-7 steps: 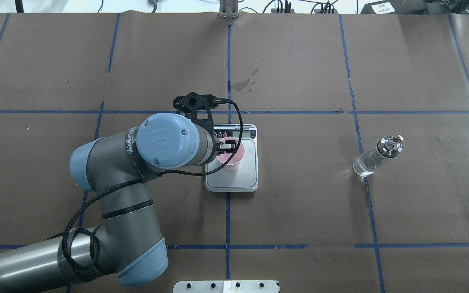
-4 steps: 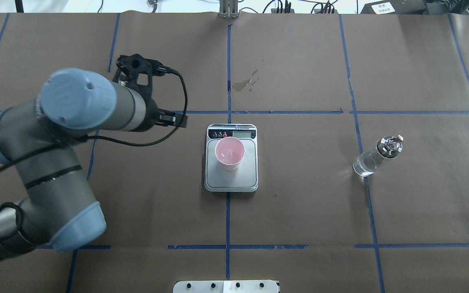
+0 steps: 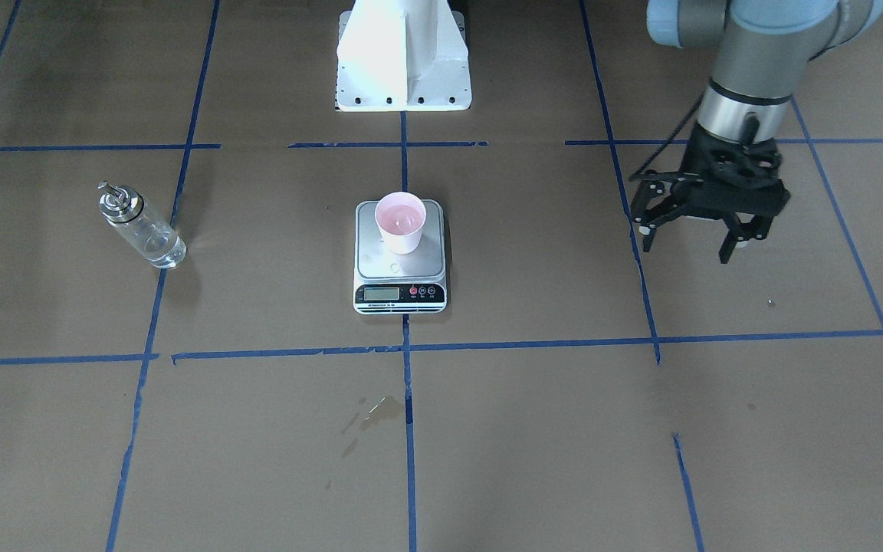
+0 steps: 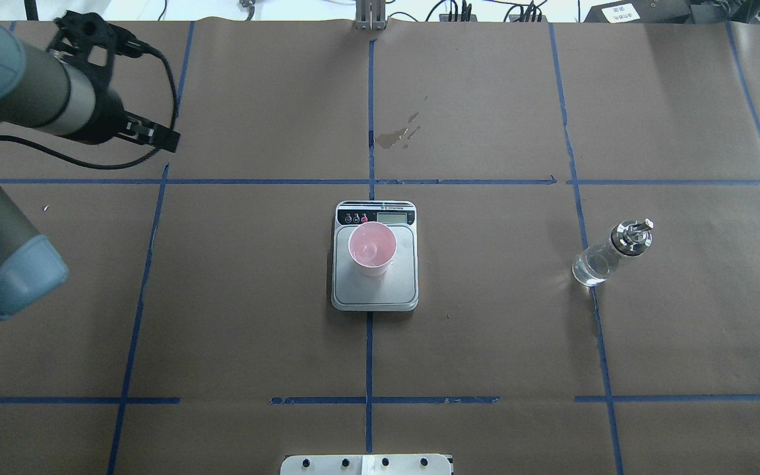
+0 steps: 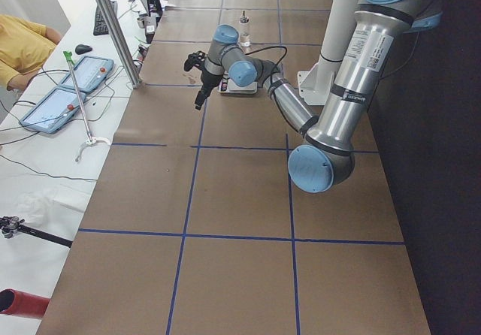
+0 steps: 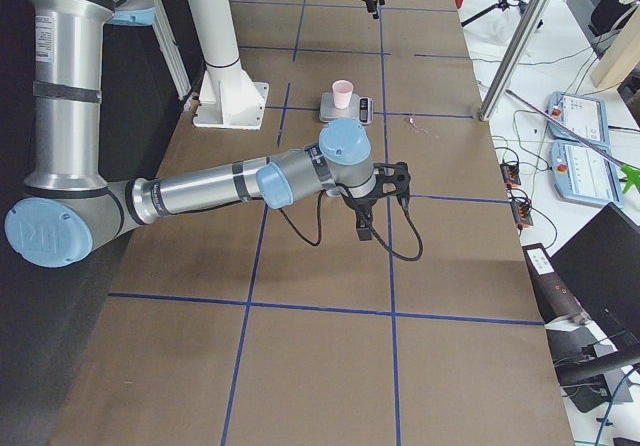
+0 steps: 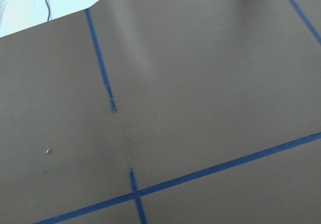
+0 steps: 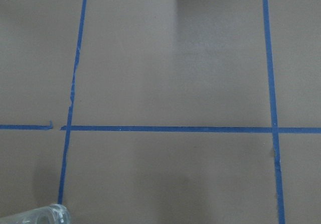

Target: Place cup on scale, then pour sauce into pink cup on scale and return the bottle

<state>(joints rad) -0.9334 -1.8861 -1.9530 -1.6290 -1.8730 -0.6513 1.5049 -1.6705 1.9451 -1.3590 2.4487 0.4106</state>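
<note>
The pink cup (image 4: pixel 372 248) (image 3: pixel 400 221) stands upright on the silver scale (image 4: pixel 375 293) (image 3: pixel 403 267), toward the display end of its platform. Well to the right in the overhead view, the clear glass bottle (image 4: pixel 607 257) (image 3: pixel 141 230) with its metal pourer stands on the paper; its glass edge (image 8: pixel 37 216) shows in the right wrist view. My left gripper (image 3: pixel 687 251) (image 4: pixel 156 135) hangs open and empty, far from the scale. My right gripper (image 6: pixel 365 216) shows only in the exterior right view, over the table; it is open and empty.
Brown paper with blue tape lines covers the table. A dried stain (image 4: pixel 400 135) lies beyond the scale. The white robot base (image 3: pixel 403 54) stands at the near edge. A person in yellow (image 5: pixel 19 38) and tablets (image 5: pixel 68 87) are beside the table.
My left gripper let go of the cup on the scale and drew away to the far left of the table. The cup and bottle stayed put.
</note>
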